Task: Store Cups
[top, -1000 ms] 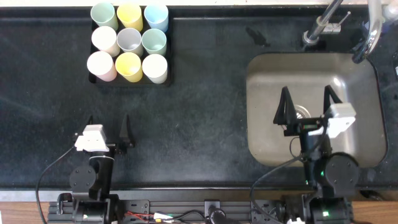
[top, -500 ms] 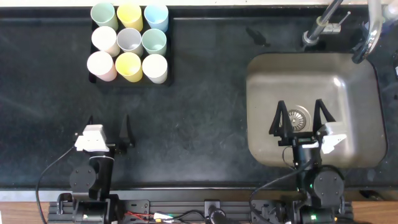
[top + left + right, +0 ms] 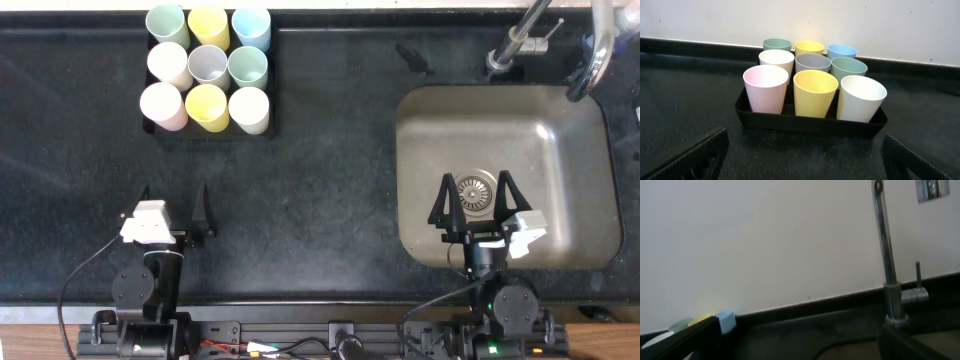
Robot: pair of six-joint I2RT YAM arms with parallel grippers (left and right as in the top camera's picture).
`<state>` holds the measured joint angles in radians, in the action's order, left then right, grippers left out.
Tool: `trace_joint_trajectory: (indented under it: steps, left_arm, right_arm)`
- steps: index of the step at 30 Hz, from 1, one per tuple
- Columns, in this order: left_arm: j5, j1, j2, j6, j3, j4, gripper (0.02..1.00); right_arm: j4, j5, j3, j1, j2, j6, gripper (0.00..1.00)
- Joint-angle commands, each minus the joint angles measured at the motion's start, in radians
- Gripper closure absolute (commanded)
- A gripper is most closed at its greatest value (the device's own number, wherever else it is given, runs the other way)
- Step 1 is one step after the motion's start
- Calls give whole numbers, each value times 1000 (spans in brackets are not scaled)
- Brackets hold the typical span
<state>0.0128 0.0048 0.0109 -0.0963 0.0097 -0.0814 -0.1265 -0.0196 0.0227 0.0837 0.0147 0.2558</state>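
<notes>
Several pastel cups (image 3: 208, 67) stand upright in a black tray (image 3: 272, 120) at the far left of the dark counter. The same cups (image 3: 814, 91) fill the black tray (image 3: 810, 123) in the left wrist view, in three rows. My left gripper (image 3: 174, 207) rests open near the front edge, well short of the tray, with nothing between its fingers (image 3: 695, 157). My right gripper (image 3: 475, 197) is open over the front part of the steel sink (image 3: 420, 130), also with nothing in it. A few cup rims (image 3: 705, 321) peek past its finger.
A chrome faucet (image 3: 520, 35) rises at the back of the sink, and the faucet (image 3: 885, 255) stands before a pale wall. The drain (image 3: 476, 190) lies under the right gripper. Bare dark counter (image 3: 320, 170) spreads between tray and sink.
The right arm has pulled back toward its base, bringing its open gripper nearer the sink's front. The left arm and the cups have not moved.
</notes>
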Motion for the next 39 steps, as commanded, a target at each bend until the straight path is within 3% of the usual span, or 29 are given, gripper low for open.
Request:
trace_joint_trajectory:
  steps: [1,6,11,20,39]
  left_arm:
    - [9,5,-9,21,-2,-3,20]
    - [9,5,-9,21,-2,-3,23]
    - [9,5,-9,21,-2,-3,20]
    - [8,5,-9,21,-2,-3,18]
    - [9,5,-9,21,-2,-3,20]
  right_arm:
    - [23,-42,-18,-4,-12,5,5]
    - [79,-110,-18,-4,-12,-11,5]
    - [128,-97,-18,-4,-12,-89,5]
    - [172,57,-18,-4,-12,-291,5]
    - [197,79,-18,-4,-12,-348,7]
